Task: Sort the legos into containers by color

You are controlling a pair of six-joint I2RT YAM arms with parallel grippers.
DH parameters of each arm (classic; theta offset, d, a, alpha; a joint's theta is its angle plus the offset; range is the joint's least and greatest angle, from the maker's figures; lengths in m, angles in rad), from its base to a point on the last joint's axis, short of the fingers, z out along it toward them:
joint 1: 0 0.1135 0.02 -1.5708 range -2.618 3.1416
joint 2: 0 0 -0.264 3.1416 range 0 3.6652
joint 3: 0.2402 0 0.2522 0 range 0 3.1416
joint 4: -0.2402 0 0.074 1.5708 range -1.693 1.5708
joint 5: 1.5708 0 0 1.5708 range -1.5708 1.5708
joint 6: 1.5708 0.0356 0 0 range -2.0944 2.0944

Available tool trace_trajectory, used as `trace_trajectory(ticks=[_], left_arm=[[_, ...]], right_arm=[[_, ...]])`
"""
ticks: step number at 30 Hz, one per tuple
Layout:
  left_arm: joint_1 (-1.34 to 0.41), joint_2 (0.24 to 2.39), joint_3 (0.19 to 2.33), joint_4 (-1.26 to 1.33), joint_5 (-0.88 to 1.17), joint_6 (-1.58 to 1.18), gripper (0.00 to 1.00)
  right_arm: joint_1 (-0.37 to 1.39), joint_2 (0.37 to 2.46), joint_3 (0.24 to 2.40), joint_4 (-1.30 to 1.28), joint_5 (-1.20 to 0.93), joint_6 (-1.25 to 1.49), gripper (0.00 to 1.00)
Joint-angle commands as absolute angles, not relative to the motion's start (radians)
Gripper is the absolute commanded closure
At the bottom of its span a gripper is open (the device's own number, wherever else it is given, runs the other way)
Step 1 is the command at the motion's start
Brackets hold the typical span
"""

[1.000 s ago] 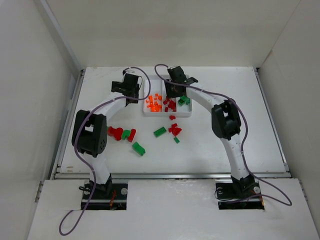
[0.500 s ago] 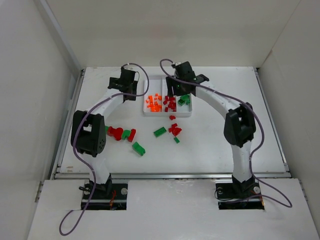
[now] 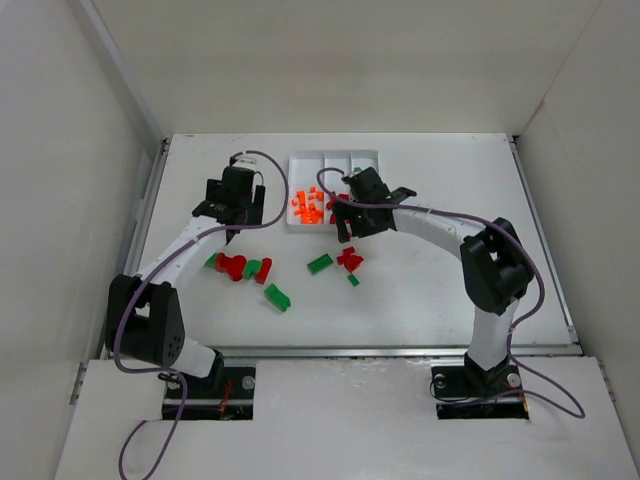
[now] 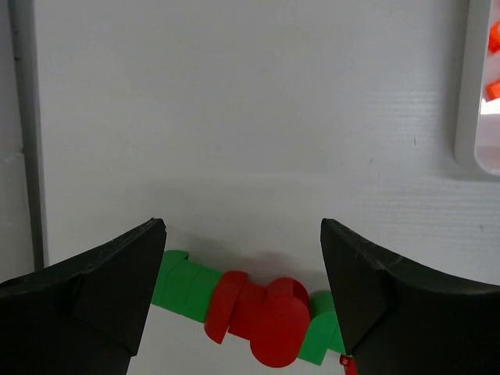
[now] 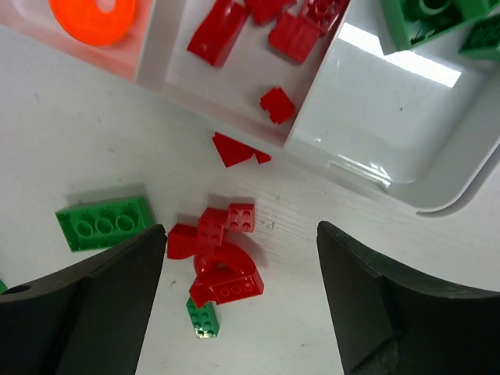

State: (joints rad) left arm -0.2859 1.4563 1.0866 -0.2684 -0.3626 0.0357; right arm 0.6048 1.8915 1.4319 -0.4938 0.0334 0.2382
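Right hand (image 5: 241, 234) open, empty, over loose red plastic bricks (image 5: 223, 269) on white bench (image 5: 94, 133), just beside white 3-compartment plastic tray (image 5: 375, 109) holding orange, red, green bricks (image 5: 293, 35). Left hand (image 4: 242, 234) open, empty, over red-and-green brick cluster (image 4: 266, 316).

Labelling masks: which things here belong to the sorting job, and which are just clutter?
Job: white three-compartment tray; sorted orange legos; loose red legos; loose green legos.
Just there: purple cables; table; enclosure walls.
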Motion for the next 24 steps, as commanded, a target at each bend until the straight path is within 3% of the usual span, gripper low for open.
trace_trajectory(ticks=[1,4,8,20,24], left_arm=[[-0.294,1.37,1.034,-0.212,-0.346,0.012,0.23],[-0.295,1.358,1.023,-0.198,-0.356,0.012,0.23],[-0.285,1.358,1.023,-0.189,-0.314,0.012,0.23],[-0.285,1.358,1.014,-0.179,-0.324,0.012,0.23],[-0.285,1.358,1.014,-0.179,-0.333,0.012,0.23]], right_arm=[[0.601,1.864,1.434,-0.43,0.006,0.291,0.17],[0.601,1.91,1.434,-0.43,0.006,0.291,0.17],[0.611,1.974,1.457,-0.439,0.015,0.278,0.26],[0.667,2.08,1.526,-0.423,0.112,0.252,0.31],[0.676,2.102,1.548,-0.433,0.132,0.242,0.38]])
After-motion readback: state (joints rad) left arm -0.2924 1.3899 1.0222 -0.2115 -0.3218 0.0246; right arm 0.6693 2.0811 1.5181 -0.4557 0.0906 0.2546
